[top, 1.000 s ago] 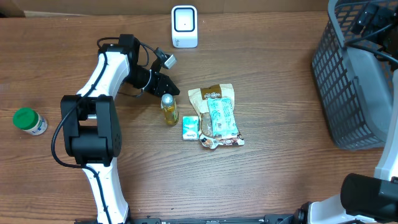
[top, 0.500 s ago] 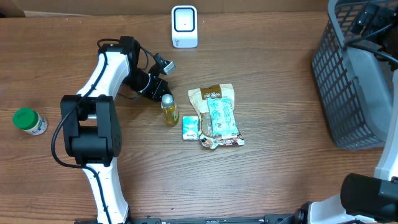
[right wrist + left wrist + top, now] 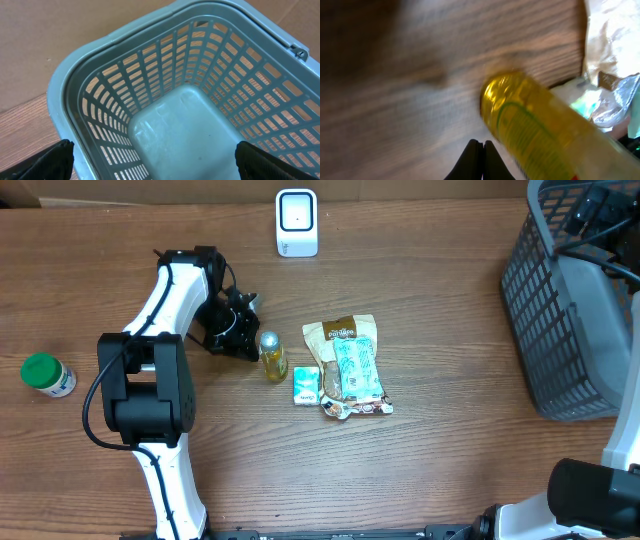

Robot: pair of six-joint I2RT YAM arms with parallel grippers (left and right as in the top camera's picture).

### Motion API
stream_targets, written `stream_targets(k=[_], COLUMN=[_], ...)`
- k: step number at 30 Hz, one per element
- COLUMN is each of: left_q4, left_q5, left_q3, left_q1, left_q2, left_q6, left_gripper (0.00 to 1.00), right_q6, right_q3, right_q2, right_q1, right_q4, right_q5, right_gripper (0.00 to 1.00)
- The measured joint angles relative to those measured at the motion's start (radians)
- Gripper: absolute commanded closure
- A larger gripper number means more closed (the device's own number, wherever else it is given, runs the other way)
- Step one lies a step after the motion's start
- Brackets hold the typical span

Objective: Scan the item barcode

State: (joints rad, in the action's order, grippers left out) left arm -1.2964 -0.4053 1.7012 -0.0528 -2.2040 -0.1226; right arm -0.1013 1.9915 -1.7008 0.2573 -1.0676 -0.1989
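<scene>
A small yellow bottle stands on the wooden table beside a pile of packets. In the left wrist view the yellow bottle fills the lower right, blurred. My left gripper sits just left of the bottle's cap, low over the table. Its fingers are pressed together with nothing between them, and the bottle stands just to their right. The white barcode scanner stands at the far edge of the table. My right gripper hangs open above the grey basket.
Right of the bottle lie a tan snack bag, a teal packet and a small white-green box. A green-lidded jar stands at the far left. The grey basket fills the right side.
My left gripper has pulled back left and dropped lower beside the bottle's cap, jaws staying shut. The bottle and the right arm have not moved.
</scene>
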Motion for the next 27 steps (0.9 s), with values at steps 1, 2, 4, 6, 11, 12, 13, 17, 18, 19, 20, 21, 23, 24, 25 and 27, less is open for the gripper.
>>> stream_targets(k=[1, 2, 4, 6, 11, 12, 13, 17, 18, 19, 20, 21, 23, 24, 25, 27], left_q4=[-0.011, -0.02, -0.02, -0.014, 0.047, 0.059, 0.066, 0.08, 0.088, 0.094, 0.098, 0.1, 0.101, 0.103, 0.105, 0.108], left_q5=[0.003, 0.004, 0.008, 0.011, -0.003, -0.019, -0.039, -0.105, -0.119, -0.128, -0.137, -0.145, -0.154, -0.162, -0.166, -0.179], left_q3=[0.0, -0.001, -0.011, -0.029, -0.12, -0.139, -0.156, -0.192, -0.197, -0.2, -0.202, -0.203, -0.203, -0.203, -0.203, -0.203], left_q1=[0.0, 0.0, 0.0, 0.0, 0.0, 0.0, 0.0, 0.0, 0.0, 0.0, 0.0, 0.0, 0.0, 0.0, 0.0, 0.0], left_q2=[0.0, 0.0, 0.0, 0.0, 0.0, 0.0, 0.0, 0.0, 0.0, 0.0, 0.0, 0.0, 0.0, 0.0, 0.0, 0.0], left_q6=[0.018, 0.035, 0.07, 0.1, 0.169, 0.177, 0.185, 0.209, 0.217, 0.222, 0.229, 0.235, 0.252, 0.259, 0.264, 0.274], left_gripper=[0.96, 0.95, 0.96, 0.96, 0.96, 0.96, 0.96, 0.96, 0.96, 0.96, 0.95, 0.96, 0.96, 0.96, 0.96, 0.96], right_q6=[0.0, 0.001, 0.0, 0.0, 0.0, 0.0, 0.0, 0.0, 0.0, 0.0, 0.0, 0.0, 0.0, 0.0, 0.0, 0.0], right_q3=[0.0, 0.0, 0.0, 0.0, 0.0, 0.0, 0.0, 0.0, 0.0, 0.0, 0.0, 0.0, 0.0, 0.0, 0.0, 0.0], right_q2=[0.0, 0.0, 0.0, 0.0, 0.0, 0.0, 0.0, 0.0, 0.0, 0.0, 0.0, 0.0, 0.0, 0.0, 0.0, 0.0], right_q1=[0.0, 0.0, 0.0, 0.0, 0.0, 0.0, 0.0, 0.0, 0.0, 0.0, 0.0, 0.0, 0.0, 0.0, 0.0, 0.0], right_q4=[0.0, 0.0, 0.0, 0.0, 0.0, 0.0, 0.0, 0.0, 0.0, 0.0, 0.0, 0.0, 0.0, 0.0, 0.0, 0.0], right_q5=[0.0, 0.0, 0.0, 0.0, 0.0, 0.0, 0.0, 0.0, 0.0, 0.0, 0.0, 0.0, 0.0, 0.0, 0.0, 0.0], right_gripper=[0.0, 0.0, 0.0, 0.0, 0.0, 0.0, 0.0, 0.0, 0.0, 0.0, 0.0, 0.0, 0.0, 0.0, 0.0, 0.0])
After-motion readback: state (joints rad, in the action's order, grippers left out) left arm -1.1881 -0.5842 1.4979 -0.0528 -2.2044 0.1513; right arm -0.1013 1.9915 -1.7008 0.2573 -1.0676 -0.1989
